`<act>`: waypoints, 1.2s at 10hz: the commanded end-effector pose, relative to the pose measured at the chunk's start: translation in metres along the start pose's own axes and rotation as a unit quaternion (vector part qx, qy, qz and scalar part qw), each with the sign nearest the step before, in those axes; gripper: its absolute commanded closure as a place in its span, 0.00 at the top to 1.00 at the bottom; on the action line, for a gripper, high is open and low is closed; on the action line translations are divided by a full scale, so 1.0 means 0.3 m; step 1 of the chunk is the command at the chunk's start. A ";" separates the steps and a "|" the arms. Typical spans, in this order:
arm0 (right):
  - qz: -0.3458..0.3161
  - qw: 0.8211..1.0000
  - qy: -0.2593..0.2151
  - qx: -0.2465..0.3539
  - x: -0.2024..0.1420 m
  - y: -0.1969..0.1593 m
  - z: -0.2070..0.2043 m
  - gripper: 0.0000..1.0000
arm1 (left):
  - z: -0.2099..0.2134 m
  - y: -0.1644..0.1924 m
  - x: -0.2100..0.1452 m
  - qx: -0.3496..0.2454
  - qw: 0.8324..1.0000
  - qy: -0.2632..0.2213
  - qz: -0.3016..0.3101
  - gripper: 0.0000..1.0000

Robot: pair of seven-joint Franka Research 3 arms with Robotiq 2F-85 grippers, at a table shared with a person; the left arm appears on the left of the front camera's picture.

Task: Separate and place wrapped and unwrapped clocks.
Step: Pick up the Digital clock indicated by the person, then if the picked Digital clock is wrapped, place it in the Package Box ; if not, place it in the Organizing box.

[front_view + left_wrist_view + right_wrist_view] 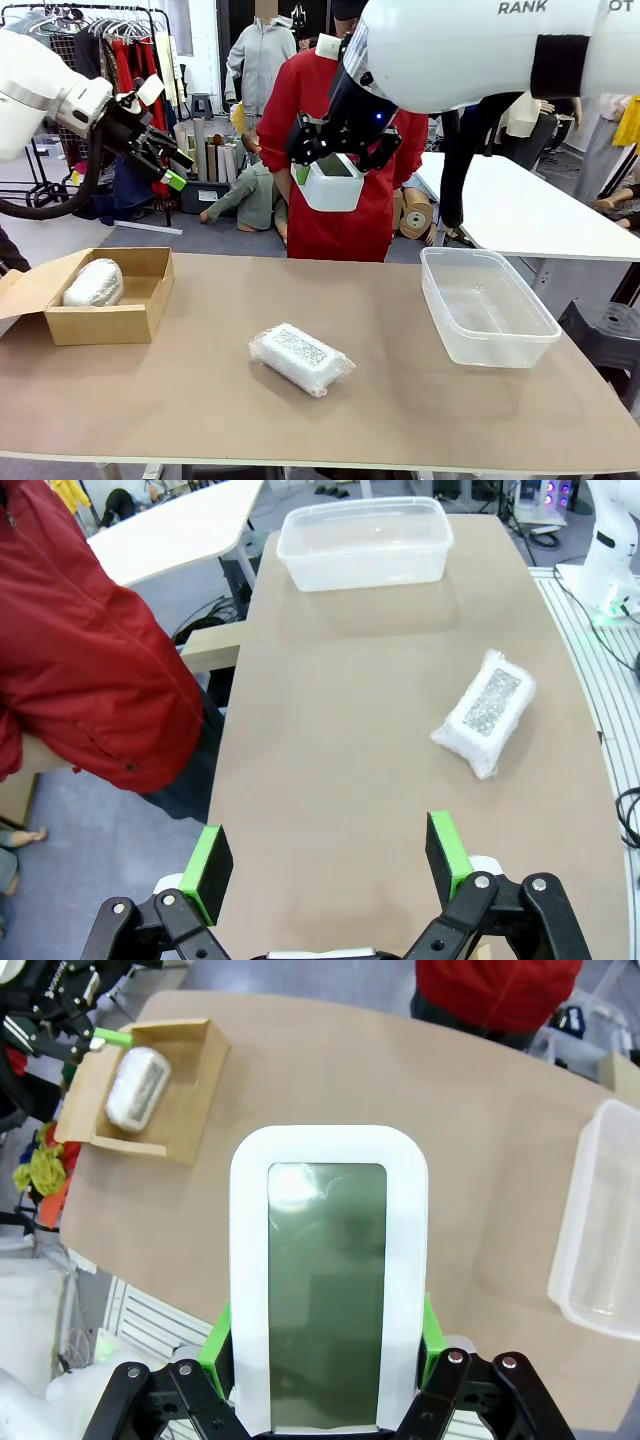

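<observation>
Unwrapped clock (327, 1280), white frame with a greenish-grey screen, sits clamped between the green pads of the right gripper (332, 162). The pads press on its two long sides (screen faces the wrist camera). Clock and gripper hang in the air above the far edge of the table (200, 410), in front of a person in a red coat (300, 100).

Left gripper (328, 858) is raised off the table on the robot's left, above and behind the cardboard box (100, 324). Its fingers are spread wide and grip nothing, with bare tabletop showing between them in the wrist view.

Boxed wrapped clock (93, 283), swathed in bubble wrap, lies inside the cardboard box, whose flaps are open. Loose wrapped clock (300, 358) lies flat on the table near the middle, toward the robot's edge. It is well apart from both the box and the clear plastic tub (488, 348). The tub stands on the right side of the table, near the far edge.
</observation>
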State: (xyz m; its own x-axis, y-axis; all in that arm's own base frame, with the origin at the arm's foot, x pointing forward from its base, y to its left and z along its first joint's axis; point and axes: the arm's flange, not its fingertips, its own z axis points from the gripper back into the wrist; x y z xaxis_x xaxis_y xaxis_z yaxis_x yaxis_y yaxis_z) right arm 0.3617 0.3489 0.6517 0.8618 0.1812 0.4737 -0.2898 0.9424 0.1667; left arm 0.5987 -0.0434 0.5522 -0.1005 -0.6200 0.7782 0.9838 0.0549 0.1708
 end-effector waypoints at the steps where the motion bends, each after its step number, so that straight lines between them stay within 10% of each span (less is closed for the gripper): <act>1: 0.003 1.000 0.002 0.003 0.012 0.007 -0.005 0.00 | 0.003 -0.005 0.000 -0.001 1.000 0.000 0.001 1.00; 12: 0.003 1.000 0.002 0.003 0.012 0.007 -0.005 0.00 | 0.003 -0.005 0.000 -0.001 1.000 0.000 0.001 1.00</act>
State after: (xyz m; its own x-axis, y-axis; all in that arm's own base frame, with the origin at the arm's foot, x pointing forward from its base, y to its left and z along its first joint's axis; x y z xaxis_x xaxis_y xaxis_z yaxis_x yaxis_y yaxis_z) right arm 0.3636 0.3525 0.6466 0.8645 0.1864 0.4668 -0.2903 0.9433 0.1608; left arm 0.5987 -0.0434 0.5522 -0.1005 -0.6200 0.7782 0.9838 0.0550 0.1708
